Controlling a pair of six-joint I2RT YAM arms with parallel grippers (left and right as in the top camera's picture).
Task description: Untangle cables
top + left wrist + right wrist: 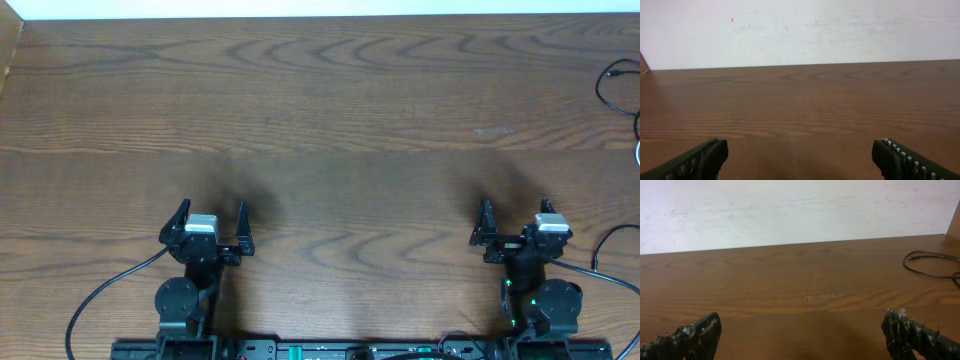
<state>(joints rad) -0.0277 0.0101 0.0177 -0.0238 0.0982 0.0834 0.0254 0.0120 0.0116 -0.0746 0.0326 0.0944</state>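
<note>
A thin black cable [612,82] lies in a loop at the table's far right edge, partly cut off by the frame. It also shows in the right wrist view [927,265] at the right. A bit of white cable [637,150] shows just below it at the edge. My left gripper [212,210] is open and empty near the front left; its fingers frame bare wood in the left wrist view [800,150]. My right gripper [515,208] is open and empty near the front right [802,325]. The cables lie far ahead and to the right of it.
The brown wooden table [320,100] meets a white wall at the back. A pale scuff mark [495,130] is on the wood ahead of the right gripper. Thicker black arm wires [100,295] trail from both grippers at the front.
</note>
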